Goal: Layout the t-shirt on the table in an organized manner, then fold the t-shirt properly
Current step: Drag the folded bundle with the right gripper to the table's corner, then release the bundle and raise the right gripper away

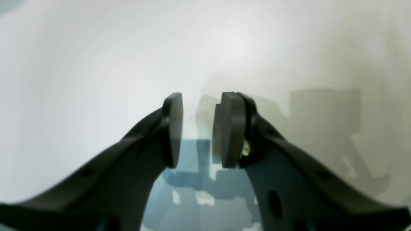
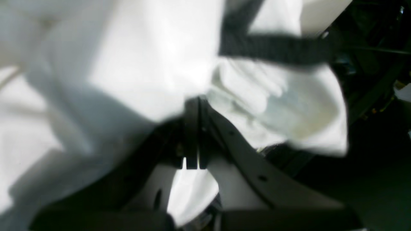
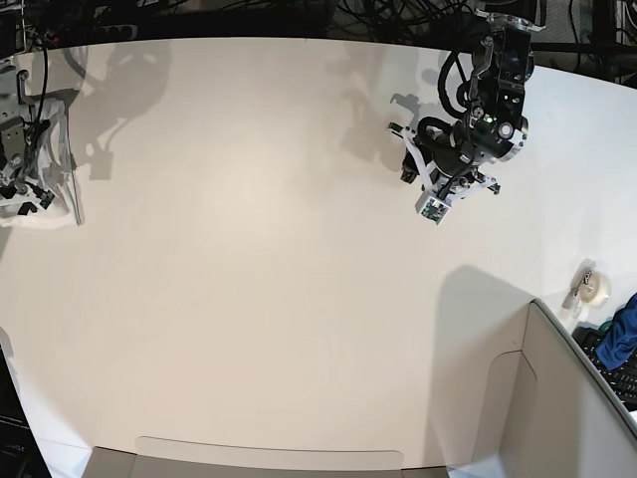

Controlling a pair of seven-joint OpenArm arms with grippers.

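right pincer (image 2: pixel 192 134) clamping t-shirt (image 2: pixel 144 64), left pincer (image 1: pixel 197 128) parted

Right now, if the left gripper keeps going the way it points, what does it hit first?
Most likely bare table. The left gripper, jaws apart and empty, points at plain tabletop with only its own shadow ahead; depth is unclear.

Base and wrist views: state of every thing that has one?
t-shirt: bunched, hanging from right claw at the table's edge, not laid out.
right claw: shut on the t-shirt.
left claw: open, empty, over the table.
table: bare.
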